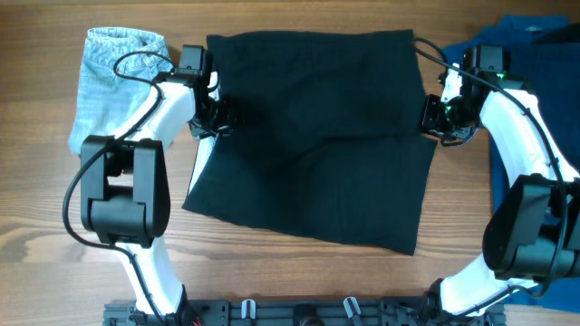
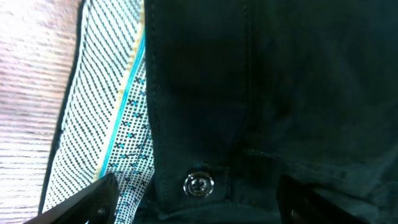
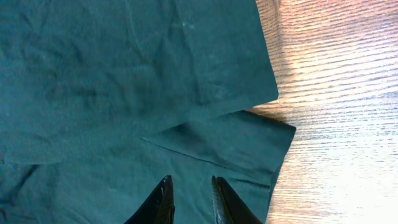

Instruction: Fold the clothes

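The black shorts-like clothes lie folded across the middle of the table, the upper layer's edge running across at mid-height. My left gripper sits at their left edge. In the left wrist view its fingers stand wide apart over the waistband, with a metal button and dotted whitish lining between them; the left gripper is open. My right gripper rests at the right edge. The right gripper hovers over the black fabric with a narrow gap and nothing pinched.
A light-blue denim garment lies at the back left, close to my left arm. A dark blue garment covers the right side under my right arm. Bare wooden table shows at the front left and in the right wrist view.
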`<state>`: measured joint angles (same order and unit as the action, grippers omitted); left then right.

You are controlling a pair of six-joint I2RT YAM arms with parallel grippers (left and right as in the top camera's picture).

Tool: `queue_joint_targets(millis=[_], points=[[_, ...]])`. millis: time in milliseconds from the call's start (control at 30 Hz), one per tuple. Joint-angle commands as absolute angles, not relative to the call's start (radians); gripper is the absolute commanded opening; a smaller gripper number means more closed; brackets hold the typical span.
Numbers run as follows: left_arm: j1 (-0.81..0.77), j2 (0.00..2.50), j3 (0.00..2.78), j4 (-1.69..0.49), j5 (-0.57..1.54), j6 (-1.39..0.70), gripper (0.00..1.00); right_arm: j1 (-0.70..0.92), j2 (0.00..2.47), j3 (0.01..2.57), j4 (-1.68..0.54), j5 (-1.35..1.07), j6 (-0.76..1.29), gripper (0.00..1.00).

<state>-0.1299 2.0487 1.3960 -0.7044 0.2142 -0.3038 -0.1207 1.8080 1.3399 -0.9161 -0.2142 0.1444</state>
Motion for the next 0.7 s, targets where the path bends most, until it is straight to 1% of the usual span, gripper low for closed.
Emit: queue_joint_targets(millis=[0,67,100,167,200,400,467,600,667], points=[[-0.129,2.044,1.331,-0.655,0.216,-0.294,0.81,-0.122,1.795,1.347,-0.909,-0.233,0.13,0.21],[-0.129,2.044,1.311,-0.642,0.217,-0.295,0.8,-0.122,1.795,1.347,-0.906,-0.233,0.13,0.22],[-0.129,2.044,1.311,-0.646,0.221,-0.295,0.74,-0.122,1.795,1.347,-0.905,-0.233,0.13,0.22],[-0.129,2.041,1.311,-0.646,0.245,-0.295,0.5,-0.122,1.795,1.347,-0.904,-0.233,0.13,0.22],[-0.129,2.04,1.311,-0.646,0.247,-0.295,0.45,-0.122,1.795,1.347,-0.902,-0.233,0.13,0.22],[-0.129,2.006,1.311,-0.65,0.246,-0.295,0.44,-0.121,1.795,1.347,-0.899,-0.233,0.13,0.23],[-0.129,1.981,1.311,-0.65,0.245,-0.295,0.42,-0.121,1.795,1.347,-0.899,-0.233,0.131,0.24],[-0.128,1.944,1.311,-0.65,0.243,-0.295,0.28,-0.121,1.795,1.347,-0.898,-0.233,0.13,0.24],[-0.128,1.93,1.311,-0.651,0.243,-0.295,0.25,-0.121,1.795,1.347,-0.898,-0.233,0.131,0.25]])
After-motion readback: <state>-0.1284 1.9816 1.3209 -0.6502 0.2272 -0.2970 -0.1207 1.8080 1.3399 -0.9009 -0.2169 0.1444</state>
